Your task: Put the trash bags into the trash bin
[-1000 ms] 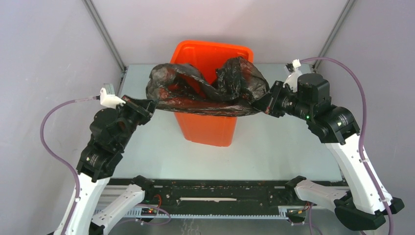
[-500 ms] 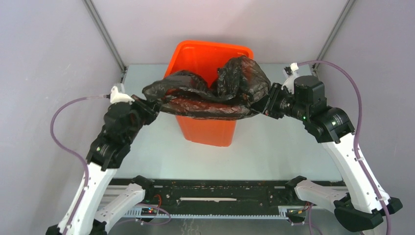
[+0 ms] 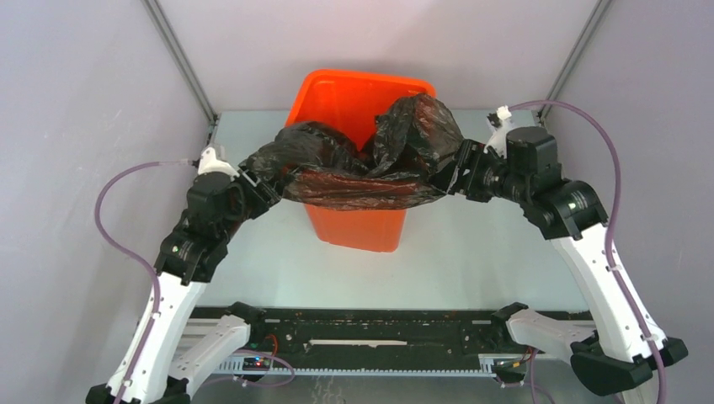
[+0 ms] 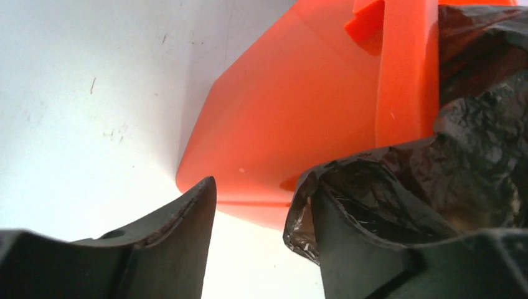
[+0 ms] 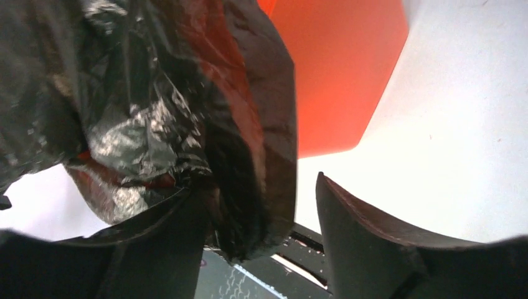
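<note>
Left tool (image 4: pixel 261 187) and right tool (image 5: pixel 261 187) both gape wide, each with the bag (image 3: pixel 362 164) merely hooked over one finger, draped across the bin (image 3: pixel 354 227). Unpinched, slippery plastic may slide off outside onto the worktop (image 3: pixel 480 252).

Left arm (image 3: pixel 181 252): rises from its base at near left, leans up and inward, wrist bent toward centre. Left gripper (image 3: pixel 263 187) points right, toward the other arm. Its jaws stand wide apart with an open gap between them. In the left wrist view, trash bag (image 4: pixel 436 162) film hangs over the right-hand finger (image 4: pixel 361 249) only. Right arm (image 3: pixel 589 252): roughly a mirror pose, with the long link up from near right, elbow high, wrist turned inward. Right gripper (image 3: pixel 444 178) points left, about level with the left one, jaws also spread. In the right wrist view, film drapes over the left-hand finger (image 5: pixel 143 261); the other finger (image 5: pixel 367 243) shows uncovered.
</note>
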Robot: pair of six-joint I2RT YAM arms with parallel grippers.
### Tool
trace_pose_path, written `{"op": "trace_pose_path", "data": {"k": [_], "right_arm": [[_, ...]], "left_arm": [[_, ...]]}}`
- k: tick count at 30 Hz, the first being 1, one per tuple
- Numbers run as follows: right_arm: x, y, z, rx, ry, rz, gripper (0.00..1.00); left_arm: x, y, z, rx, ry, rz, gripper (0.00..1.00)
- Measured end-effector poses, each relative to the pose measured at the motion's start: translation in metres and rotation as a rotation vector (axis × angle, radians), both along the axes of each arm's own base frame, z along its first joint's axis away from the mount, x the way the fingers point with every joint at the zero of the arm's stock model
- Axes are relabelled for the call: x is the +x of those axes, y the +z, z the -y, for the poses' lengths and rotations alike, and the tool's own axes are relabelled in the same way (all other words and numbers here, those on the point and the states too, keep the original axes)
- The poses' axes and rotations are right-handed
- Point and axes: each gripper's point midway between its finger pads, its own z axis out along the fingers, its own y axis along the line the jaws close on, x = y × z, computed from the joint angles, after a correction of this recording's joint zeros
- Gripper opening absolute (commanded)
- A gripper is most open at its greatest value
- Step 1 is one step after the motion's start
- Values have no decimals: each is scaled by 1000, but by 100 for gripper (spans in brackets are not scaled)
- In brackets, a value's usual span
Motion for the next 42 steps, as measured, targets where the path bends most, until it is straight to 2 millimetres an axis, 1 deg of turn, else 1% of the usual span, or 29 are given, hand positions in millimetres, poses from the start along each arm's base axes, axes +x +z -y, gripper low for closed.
{"op": "trace_pose_path", "data": {"k": [3,5,6,7,9,12,15,17,20,22,24,26,29,32,36,38,39,40,42], "right_arm": [[-6,16,8,-7,5,62,80],[-11,28,13,-6,10,107,82],[-13,36,15,-5,15,134,83],[-15,41,16,-4,19,153,83],[-18,52,18,-8,31,193,84],[-20,66,20,-19,47,241,85],[-16,77,20,-36,56,273,86],[-12,83,20,-48,64,296,86],[-4,88,19,-73,76,331,86],[5,90,19,-88,74,346,86],[16,93,20,-101,67,362,87],[27,95,21,-104,61,372,86],[41,94,21,-97,64,374,86],[51,95,14,-71,94,385,86],[58,95,3,-35,149,398,85],[63,96,-2,-15,168,403,85],[66,97,-4,-6,173,409,85],[68,97,-5,3,176,411,84],[76,99,-7,26,176,413,80]], "left_arm": [[-12,6,-5,55,-33,16,91],[-23,19,-6,85,-66,51,99],[-30,29,-6,95,-90,79,100],[-32,34,-6,105,-103,95,100],[-44,50,-7,128,-137,145,100],[-65,72,-13,169,-173,230,100],[-85,94,-15,209,-221,322,100],[-98,114,-12,240,-273,404,100],[-106,135,-8,294,-328,505,99],[-102,149,-7,338,-339,548,99],[-92,162,-3,375,-351,581,99],[-79,169,5,400,-382,601,99],[-55,164,16,431,-416,591,96],[-40,154,21,442,-428,566,89],[-26,155,27,423,-426,564,73],[-21,159,31,398,-423,570,60],[-17,160,33,385,-420,572,49],[-14,161,34,372,-415,568,42],[-5,161,35,351,-395,555,35]]}}
